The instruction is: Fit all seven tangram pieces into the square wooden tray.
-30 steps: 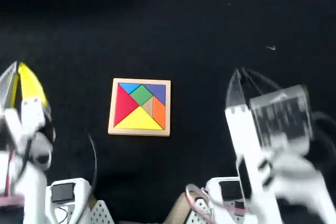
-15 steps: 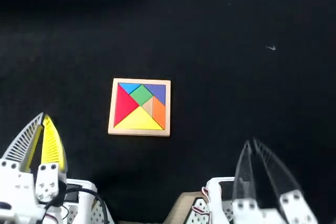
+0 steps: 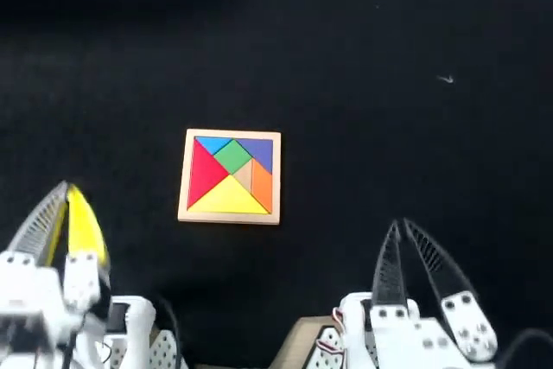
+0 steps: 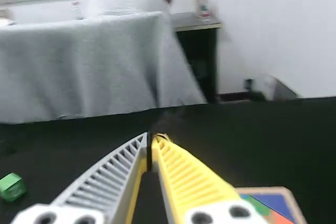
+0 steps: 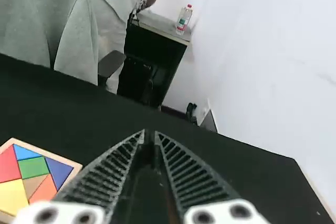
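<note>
Wooden square tray (image 3: 184,177) holds the tangram pieces (image 3: 230,196), which fill it (no gap shows). It lies right of the left gripper (image 3: 68,187) and left of, slightly beyond, the right gripper (image 3: 401,225). Both jaws are clenched and empty, seemingly about equally near.

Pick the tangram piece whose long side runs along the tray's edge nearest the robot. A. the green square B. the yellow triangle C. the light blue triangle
B: in the high view the yellow triangle lies flat along the wooden tray edge on the robot's side.
</note>
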Controlling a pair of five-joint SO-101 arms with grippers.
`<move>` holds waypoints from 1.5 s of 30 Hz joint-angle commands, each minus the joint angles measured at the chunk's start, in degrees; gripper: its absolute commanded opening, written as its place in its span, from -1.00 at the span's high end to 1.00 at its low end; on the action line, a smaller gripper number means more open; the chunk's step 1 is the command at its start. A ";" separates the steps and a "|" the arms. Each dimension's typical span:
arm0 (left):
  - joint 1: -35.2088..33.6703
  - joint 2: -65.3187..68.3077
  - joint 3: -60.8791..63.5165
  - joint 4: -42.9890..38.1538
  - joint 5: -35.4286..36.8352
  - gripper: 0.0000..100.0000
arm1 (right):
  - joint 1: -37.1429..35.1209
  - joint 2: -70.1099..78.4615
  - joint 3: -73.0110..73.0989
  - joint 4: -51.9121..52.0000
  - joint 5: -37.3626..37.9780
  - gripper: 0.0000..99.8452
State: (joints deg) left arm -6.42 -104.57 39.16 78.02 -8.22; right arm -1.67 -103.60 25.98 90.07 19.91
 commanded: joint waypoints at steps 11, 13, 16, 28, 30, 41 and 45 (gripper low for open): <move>-8.75 0.00 35.82 -28.31 0.09 0.93 | 0.35 -4.88 33.27 -35.60 0.00 0.98; -6.99 0.09 39.78 -29.71 0.09 0.93 | 0.35 -4.88 40.13 -40.09 0.00 0.98; -2.33 0.09 46.02 -30.33 0.18 0.93 | 0.35 -4.88 49.63 -46.33 0.09 0.98; -3.91 0.26 58.15 -30.86 0.18 0.93 | 4.75 -4.88 69.67 -49.76 -0.26 0.98; -3.82 0.26 58.15 -28.22 0.18 0.93 | 4.75 -4.62 70.64 -48.09 -0.26 0.98; -4.35 0.18 58.15 -10.81 0.18 0.94 | 4.22 -4.79 70.55 -35.87 -10.02 0.98; -3.91 0.18 58.07 -9.85 2.73 0.94 | 4.22 -4.79 70.55 -31.91 -17.32 0.98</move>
State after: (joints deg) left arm -10.29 -103.87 96.22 67.21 -8.22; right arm 2.37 -103.60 96.66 55.16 9.10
